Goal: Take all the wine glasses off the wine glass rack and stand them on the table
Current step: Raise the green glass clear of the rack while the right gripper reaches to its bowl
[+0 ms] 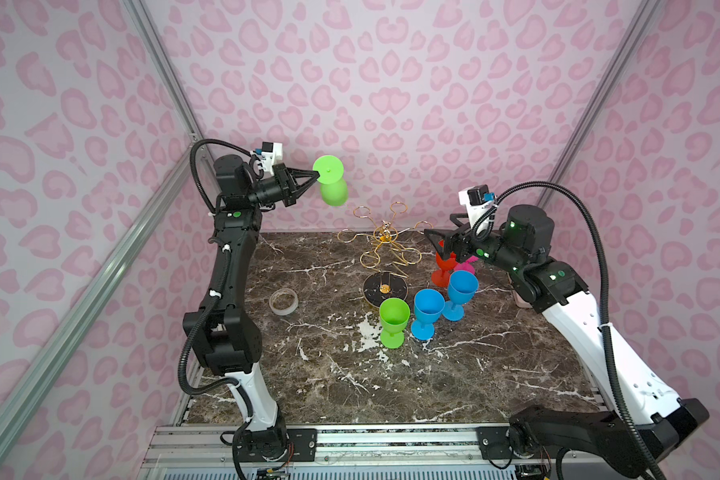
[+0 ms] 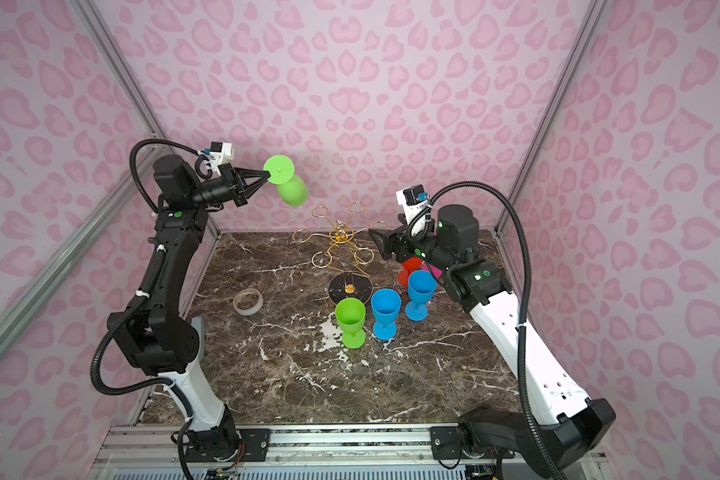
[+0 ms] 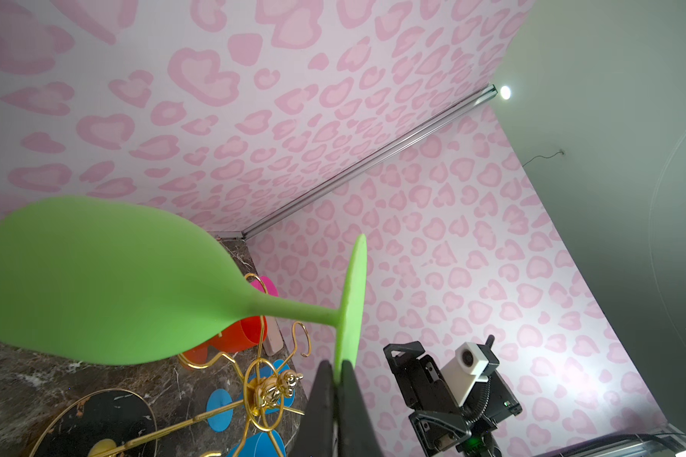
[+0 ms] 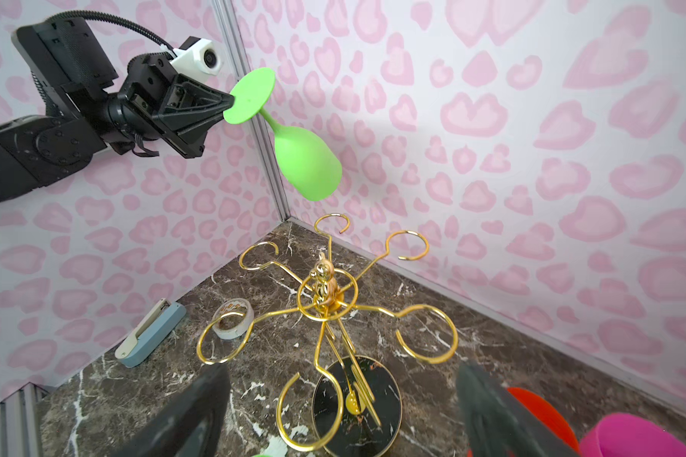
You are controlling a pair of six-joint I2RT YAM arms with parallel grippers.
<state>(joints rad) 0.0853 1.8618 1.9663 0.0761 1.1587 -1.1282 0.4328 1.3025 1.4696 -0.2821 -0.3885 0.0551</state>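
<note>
Pinching the flat foot of the green wine glass (image 1: 332,189) edge-on between pressed-together jaws, the left tool (image 1: 317,176) is holding it in the air, bowl tilting downward. The glass is hanging above and clear of the wine glass rack (image 1: 385,241), over the far left part of the tabletop (image 1: 333,374). The rack is standing upright near the far edge. The right tool (image 1: 435,243) is hovering just beside the rack's right side, jaws spread wide. A second green glass (image 1: 393,318), a nearer blue glass (image 1: 428,309) and a farther blue glass (image 1: 461,291) are standing upright just in front of the base (image 1: 385,287). A red glass (image 1: 441,266) and a pink glass (image 1: 465,266) are sitting partly hidden under the right arm. A tape roll (image 1: 283,301) is lying left of the base.
</note>
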